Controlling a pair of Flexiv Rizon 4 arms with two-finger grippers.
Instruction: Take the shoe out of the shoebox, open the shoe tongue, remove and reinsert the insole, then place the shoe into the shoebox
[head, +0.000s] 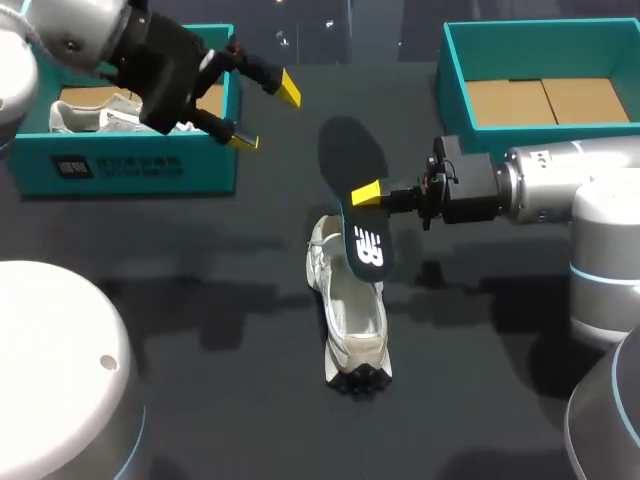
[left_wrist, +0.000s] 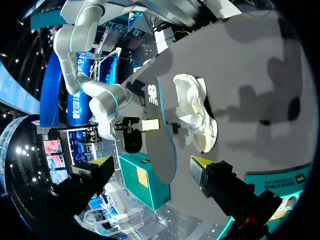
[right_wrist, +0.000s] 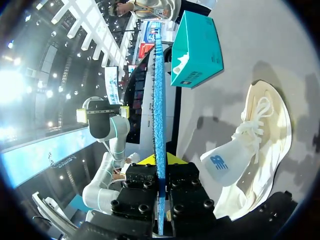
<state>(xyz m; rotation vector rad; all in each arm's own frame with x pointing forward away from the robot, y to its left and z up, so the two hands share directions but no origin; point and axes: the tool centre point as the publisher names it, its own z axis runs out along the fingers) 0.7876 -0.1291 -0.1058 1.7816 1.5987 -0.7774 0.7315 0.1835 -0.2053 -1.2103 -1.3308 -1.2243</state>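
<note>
Well beyond shoe (head: 357, 320), left shoebox (head: 130, 165) and right shoebox (head: 456, 95).

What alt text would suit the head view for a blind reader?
The right claw holds a dark insole close by a white shoe on the black table; the left claw hangs open by a teal shoebox.

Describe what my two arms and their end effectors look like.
The left arm and right arm are rounded silver-white tubes with light-blue rings at the joints. The left end effector and right end effector are boxy black bodies, each with two fingers capped in bright yellow.
</note>
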